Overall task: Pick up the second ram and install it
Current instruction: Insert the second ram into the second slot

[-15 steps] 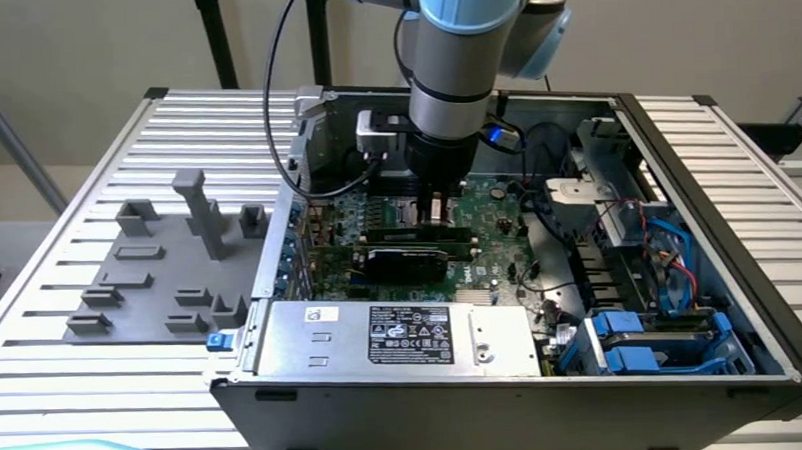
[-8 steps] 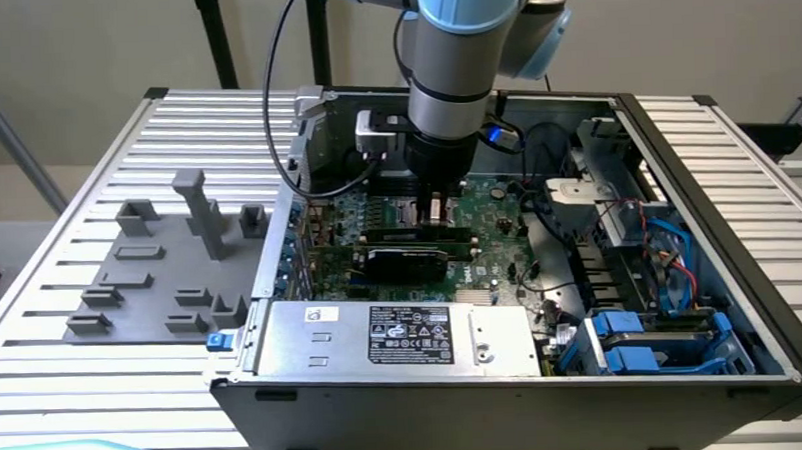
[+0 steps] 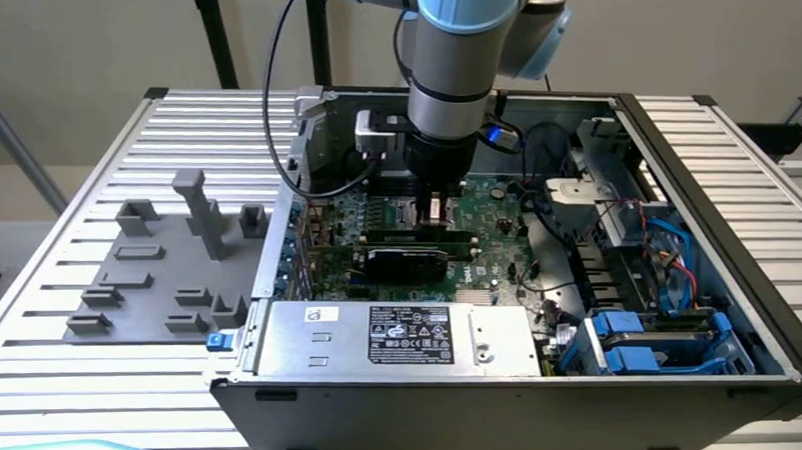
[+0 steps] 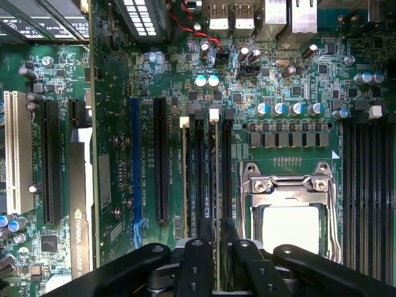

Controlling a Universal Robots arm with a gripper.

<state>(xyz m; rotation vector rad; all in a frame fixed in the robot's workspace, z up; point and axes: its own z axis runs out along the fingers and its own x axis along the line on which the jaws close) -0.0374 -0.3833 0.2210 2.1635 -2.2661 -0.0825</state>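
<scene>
The second ram could not be made out in the exterior view, where you would have seen the arm reaching straight down into the open computer case (image 3: 699,165), its gripper (image 3: 437,212) low over the motherboard (image 3: 490,272) just behind the black expansion card (image 3: 405,257). In the wrist view, you looked along the second ram (image 4: 214,173), a thin strip standing edge-on in a memory slot beside the CPU socket (image 4: 291,207). The gripper (image 4: 215,234) straddled its near end, sitting loose around the stick.
</scene>
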